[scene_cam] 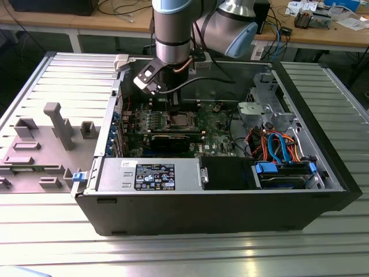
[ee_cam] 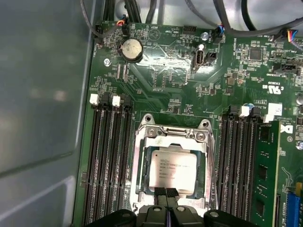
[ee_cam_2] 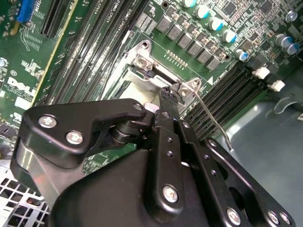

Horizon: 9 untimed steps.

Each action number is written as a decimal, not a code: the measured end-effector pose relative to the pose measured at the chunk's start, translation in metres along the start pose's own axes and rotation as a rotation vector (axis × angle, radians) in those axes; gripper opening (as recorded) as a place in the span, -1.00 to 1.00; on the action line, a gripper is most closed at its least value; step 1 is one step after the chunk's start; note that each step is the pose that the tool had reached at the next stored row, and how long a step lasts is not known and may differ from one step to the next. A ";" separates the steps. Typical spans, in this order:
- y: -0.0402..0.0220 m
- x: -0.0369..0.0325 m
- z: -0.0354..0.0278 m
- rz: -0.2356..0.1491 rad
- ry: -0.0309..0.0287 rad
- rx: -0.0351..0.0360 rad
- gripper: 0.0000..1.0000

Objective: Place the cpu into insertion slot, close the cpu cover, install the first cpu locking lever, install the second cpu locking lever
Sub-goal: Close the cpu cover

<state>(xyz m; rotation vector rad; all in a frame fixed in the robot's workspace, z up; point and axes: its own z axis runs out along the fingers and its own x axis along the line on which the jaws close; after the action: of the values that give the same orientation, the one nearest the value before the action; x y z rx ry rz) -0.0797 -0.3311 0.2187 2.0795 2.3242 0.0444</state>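
The jaws are seen pressed together at the rim of the lowered cpu cover (ee_cam: 173, 135), and the cpu (ee_cam: 173, 170) is found seated just beside their tips.

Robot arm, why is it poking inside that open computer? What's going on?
The robot arm is reaching down into an open computer case. The cpu already sits in its socket on the green board, and the cpu cover lies flat around it. The fingers are pressed together right at the cover's edge. A thin wire lever sticks out beside the socket.
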 end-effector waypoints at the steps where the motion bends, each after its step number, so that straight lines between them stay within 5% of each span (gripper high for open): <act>1: -0.0004 0.0000 0.0012 -0.008 0.0003 0.0000 -0.79; 9: -0.0043 0.0004 0.0031 -0.016 0.0006 0.0000 -0.79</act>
<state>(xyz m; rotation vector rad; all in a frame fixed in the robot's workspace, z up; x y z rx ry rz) -0.0838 -0.3311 0.2155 2.0608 2.3412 0.0448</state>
